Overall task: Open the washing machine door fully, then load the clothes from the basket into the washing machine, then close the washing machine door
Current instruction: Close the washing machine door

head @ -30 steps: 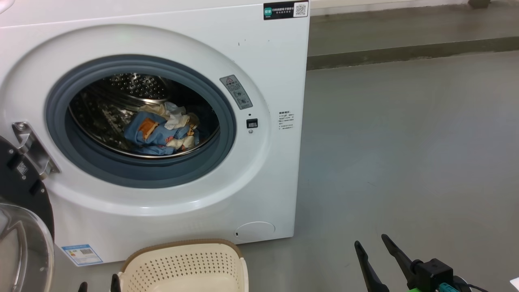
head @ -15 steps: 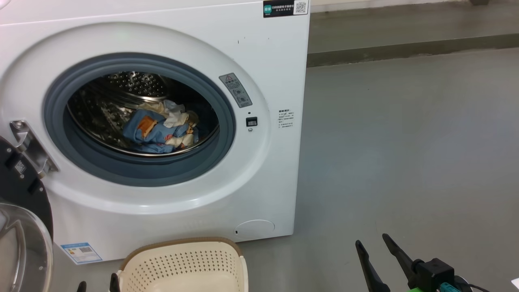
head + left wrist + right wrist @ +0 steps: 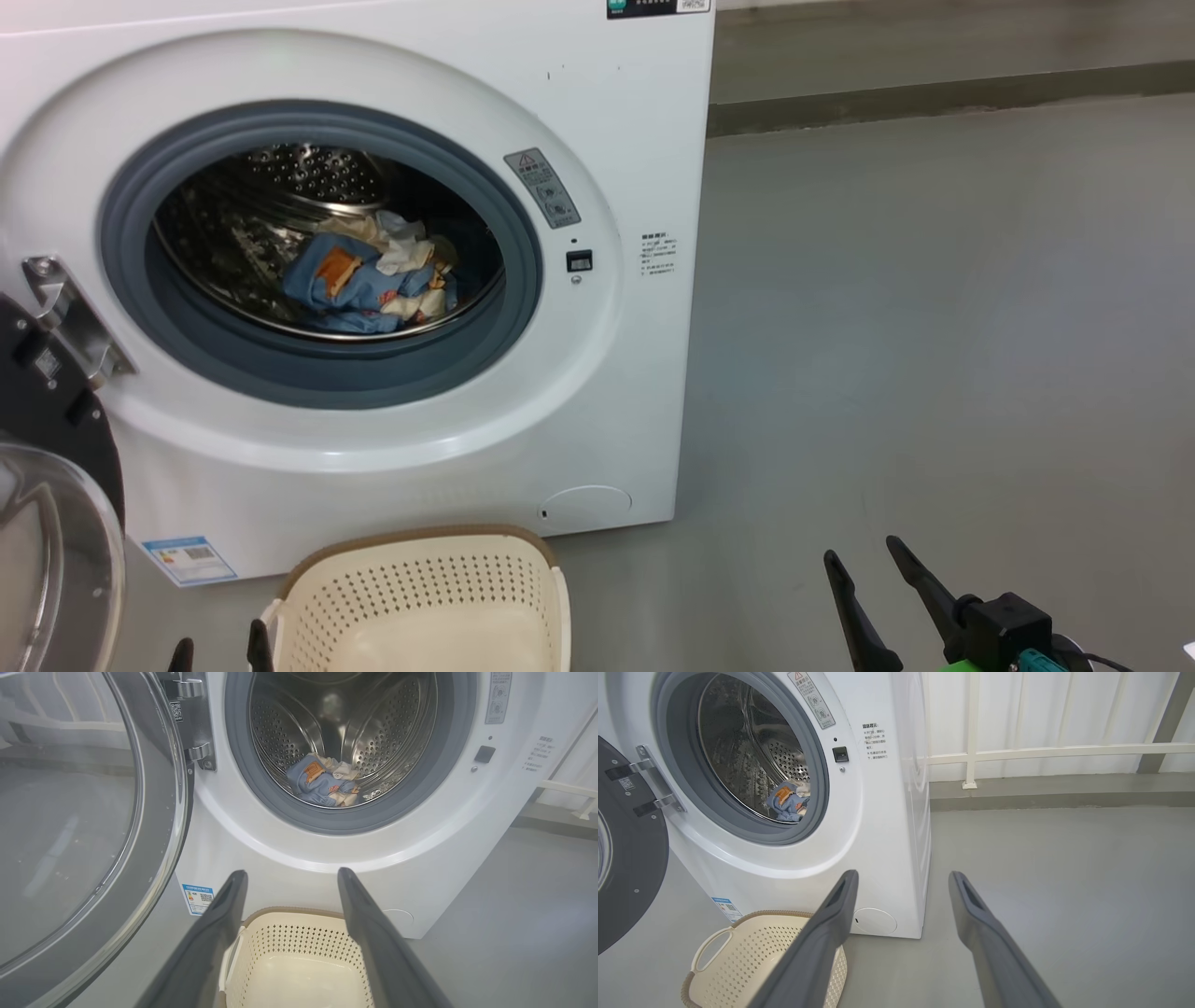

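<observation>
The white washing machine (image 3: 616,140) stands with its round door (image 3: 56,439) swung wide open to the left. The clothes (image 3: 369,285), a light blue bundle with orange and white patches, lie inside the steel drum, also seen as clothes (image 3: 322,784) in the left wrist view. The cream basket (image 3: 420,597) sits on the floor in front of the machine, showing a bare inside. My left gripper (image 3: 217,646) hangs open just left of the basket's near rim, and in its own view my left gripper (image 3: 292,873) holds nothing. My right gripper (image 3: 861,551) stands open over bare floor to the right.
Grey floor (image 3: 934,327) stretches to the right of the machine. A low kerb (image 3: 934,93) runs along the back, with a white railing (image 3: 1017,751) above it. The open door (image 3: 630,872) juts out on the machine's left side.
The whole head picture has shifted upward a little, so the camera has moved. Both grippers stay open but have moved, and the clothes lie unmoved in the drum.
</observation>
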